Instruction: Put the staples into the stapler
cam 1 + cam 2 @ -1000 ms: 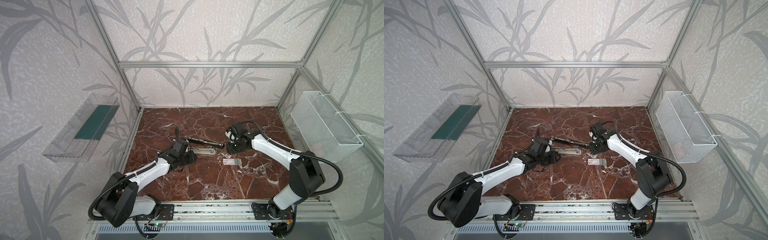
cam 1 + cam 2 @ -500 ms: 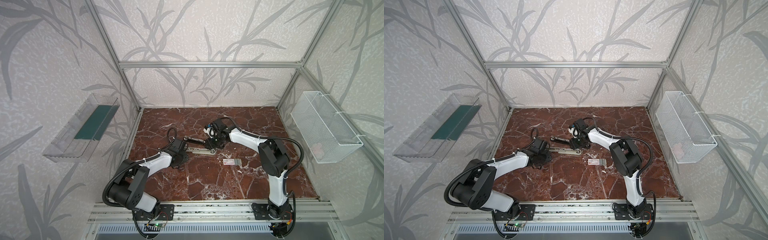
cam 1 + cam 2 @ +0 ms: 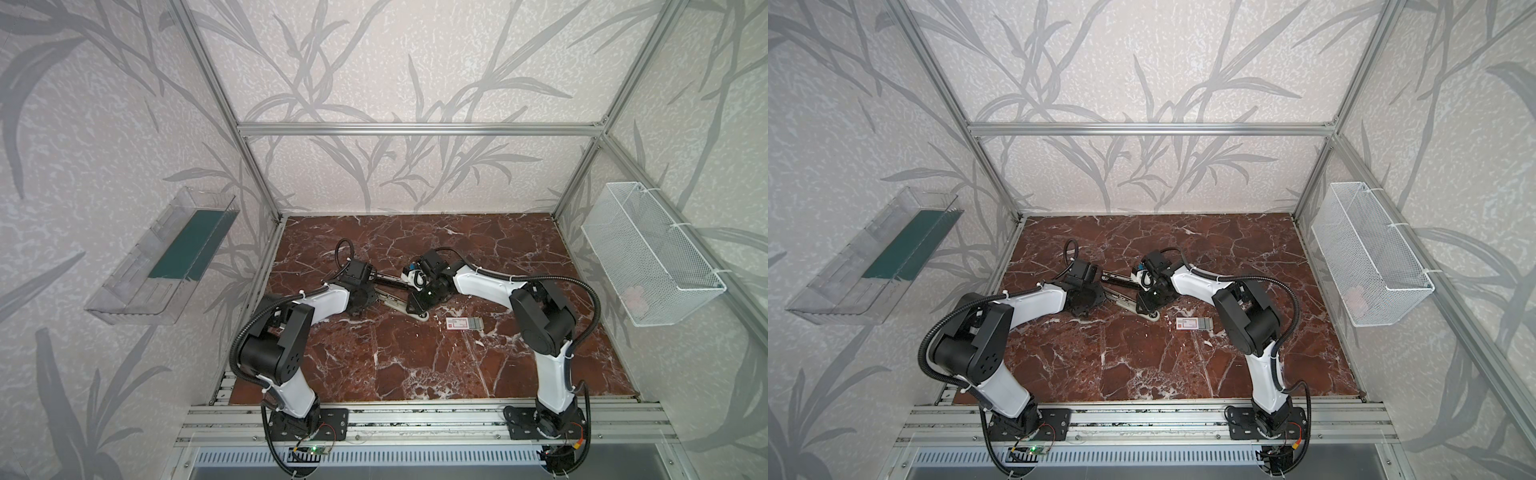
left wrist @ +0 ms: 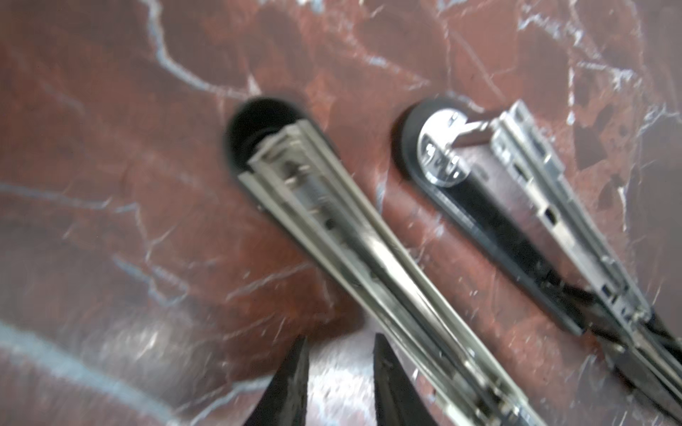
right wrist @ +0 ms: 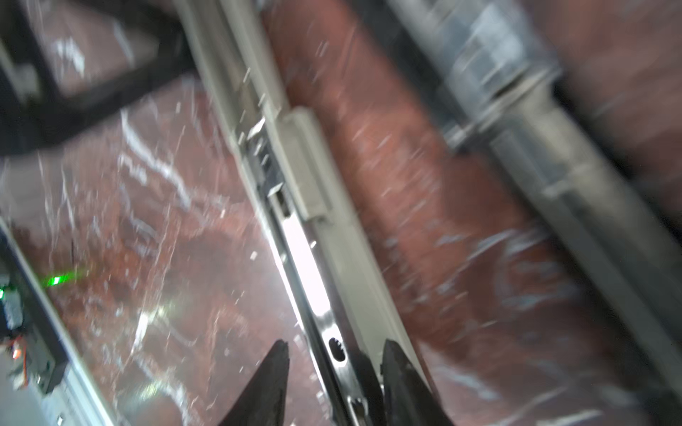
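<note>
Black stapler [image 4: 369, 258] lying open on the red marble table [image 3: 415, 374].
The left gripper [image 4: 341, 387] is loosened, fingers [image 4: 291, 387] slightly apart on nothing; the stapler lies splayed flat just ahead of its tips. The right gripper [image 5: 334, 383] straddles the stapler's silver rail [image 5: 306, 265] unclamped, table showing beside one finger. The white staple box [image 3: 464, 323] lies near, to that gripper's right.
</note>
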`<state>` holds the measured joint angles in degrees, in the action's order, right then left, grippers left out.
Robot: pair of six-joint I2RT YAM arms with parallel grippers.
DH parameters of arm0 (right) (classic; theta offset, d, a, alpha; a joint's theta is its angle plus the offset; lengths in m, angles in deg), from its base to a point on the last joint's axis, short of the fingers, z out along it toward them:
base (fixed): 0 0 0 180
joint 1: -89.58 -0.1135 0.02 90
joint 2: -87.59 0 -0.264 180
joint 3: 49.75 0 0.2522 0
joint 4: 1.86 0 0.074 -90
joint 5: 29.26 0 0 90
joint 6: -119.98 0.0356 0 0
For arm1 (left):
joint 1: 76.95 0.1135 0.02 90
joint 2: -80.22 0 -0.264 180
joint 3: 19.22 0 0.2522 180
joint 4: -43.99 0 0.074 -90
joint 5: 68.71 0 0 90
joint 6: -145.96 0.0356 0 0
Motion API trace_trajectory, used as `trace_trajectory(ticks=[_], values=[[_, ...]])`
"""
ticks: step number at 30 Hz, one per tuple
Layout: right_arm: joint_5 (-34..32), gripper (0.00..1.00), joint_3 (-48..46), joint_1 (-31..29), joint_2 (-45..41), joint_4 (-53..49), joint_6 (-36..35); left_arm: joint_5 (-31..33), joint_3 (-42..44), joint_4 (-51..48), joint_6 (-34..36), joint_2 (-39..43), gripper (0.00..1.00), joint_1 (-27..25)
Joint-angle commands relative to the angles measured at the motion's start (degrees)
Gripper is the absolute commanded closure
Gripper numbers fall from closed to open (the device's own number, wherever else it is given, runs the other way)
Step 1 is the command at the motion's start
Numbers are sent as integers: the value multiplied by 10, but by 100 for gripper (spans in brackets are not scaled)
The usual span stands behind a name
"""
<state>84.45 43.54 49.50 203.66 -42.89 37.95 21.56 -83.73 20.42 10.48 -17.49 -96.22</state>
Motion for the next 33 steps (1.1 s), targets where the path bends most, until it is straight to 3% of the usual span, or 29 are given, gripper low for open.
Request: trace_trajectory(ticks=[1, 6, 15, 20, 33], values=[[39, 57, -17, -29, -38, -3, 7, 0, -13, -15, 16, -30, 68, 5], [20, 57, -46, -42, -52, 32, 44, -51, -40, 14, 26, -62, 68, 5], [-8, 55, -81, -12, -52, 76, 78, -116, -134, 26, 42, -130, 68, -20], [31, 55, -74, -10, -42, 88, 79, -122, -164, 16, 48, -148, 68, -24], [80, 55, -18, -63, -12, 68, 55, -48, -56, -40, 46, 12, 68, -2]])
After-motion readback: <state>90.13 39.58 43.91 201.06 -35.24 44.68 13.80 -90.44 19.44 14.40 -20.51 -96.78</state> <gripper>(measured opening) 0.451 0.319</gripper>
